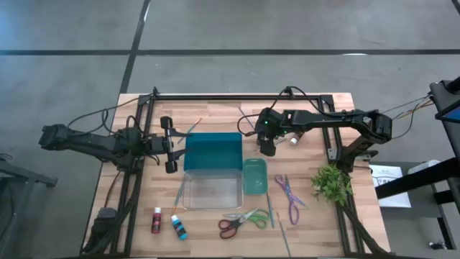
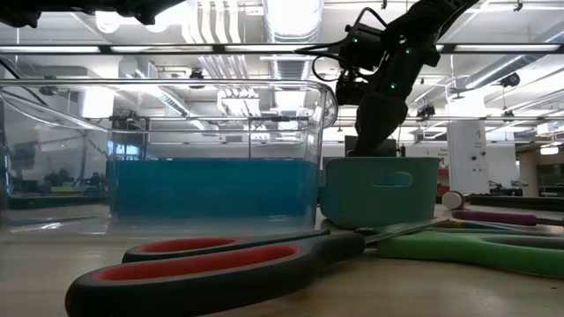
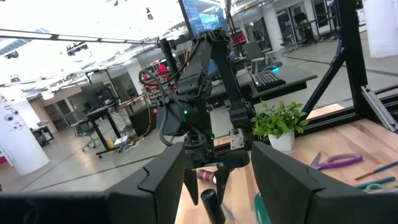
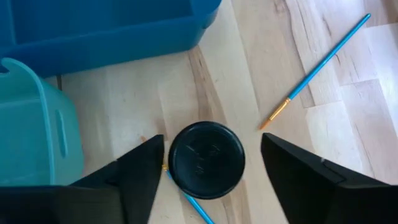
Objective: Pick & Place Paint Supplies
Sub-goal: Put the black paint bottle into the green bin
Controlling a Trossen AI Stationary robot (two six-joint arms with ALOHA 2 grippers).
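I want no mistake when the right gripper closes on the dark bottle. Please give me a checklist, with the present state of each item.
1. Right gripper open, one finger on each side of the dark bottle: ok.
2. Bottle centred between the fingers, with a gap on both sides: ok.
3. Bottle upright, its round top facing the wrist camera: ok.
4. Grip path free of other things: not ok. A blue brush lies right beside the bottle, near one finger.
5. Teal bin apart from the near finger: ok.
6. Left gripper out of the way, at the far side of the blue bin: ok.
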